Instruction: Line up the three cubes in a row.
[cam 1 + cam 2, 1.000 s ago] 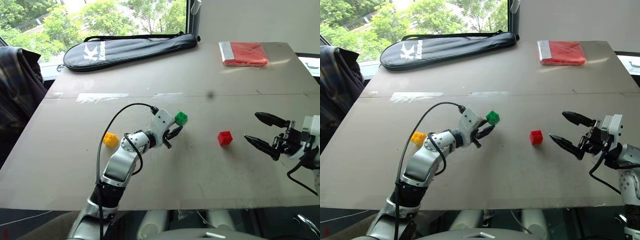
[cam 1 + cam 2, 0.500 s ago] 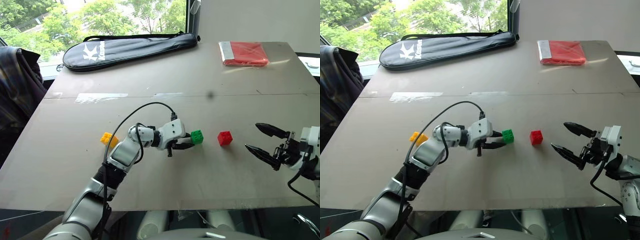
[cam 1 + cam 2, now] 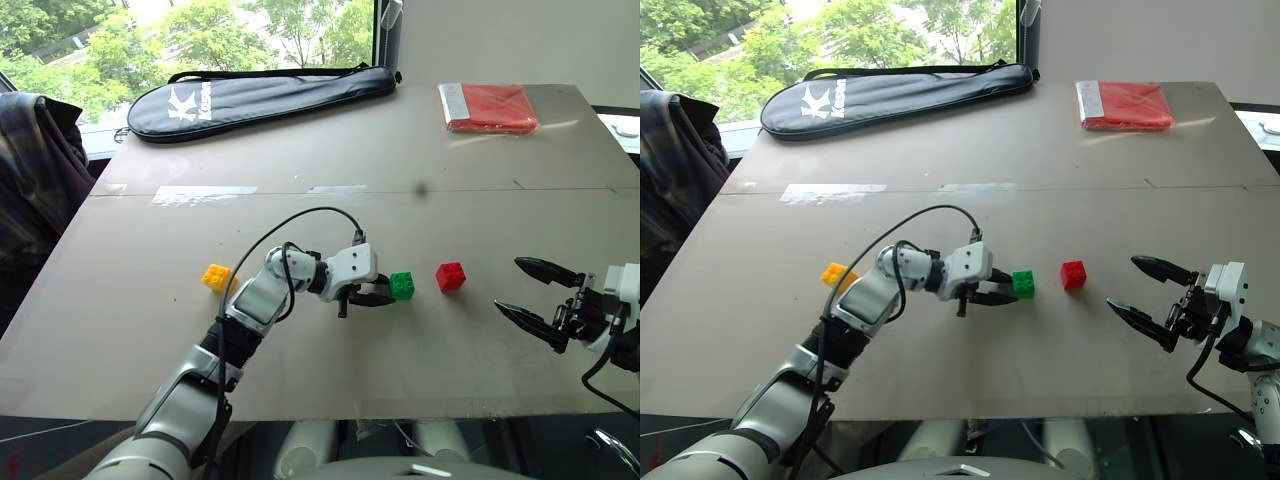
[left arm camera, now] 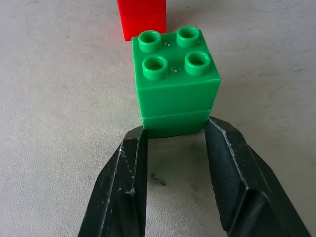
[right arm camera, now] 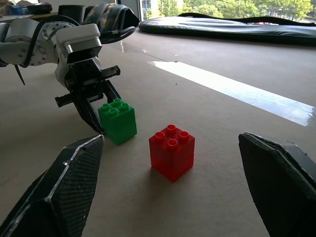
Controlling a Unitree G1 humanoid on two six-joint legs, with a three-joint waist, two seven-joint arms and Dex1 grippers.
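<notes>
Green cube (image 3: 402, 285) sits on the worktop (image 3: 330, 150), studs up, pinched low on its near side between the two black fingers (image 4: 127, 185) of my left gripper (image 3: 381, 295); from the left wrist view the fingertips press its lower edges and its base looks to rest on the surface. Red cube (image 3: 450, 276) stands just beside it on the right, apart by a small gap, studs up, roughly level with the green one across the worktop. Yellow cube (image 3: 217, 277) lies well apart on the left, past my left forearm, near the same line as the other two. Right gripper (image 3: 537, 295) hangs over the right edge of the worktop, fingers spread wide and holding nothing, pointed toward the red cube but clear of it; through the right wrist view I see the red cube between its two fingers (image 5: 69, 182) in the distance, with the green cube and the left gripper behind. At the far side lie a long black racket bag (image 3: 260, 95) and a flat red packet (image 3: 487, 107). Dark plaid cloth (image 3: 35, 170) hangs off the far left edge.
</notes>
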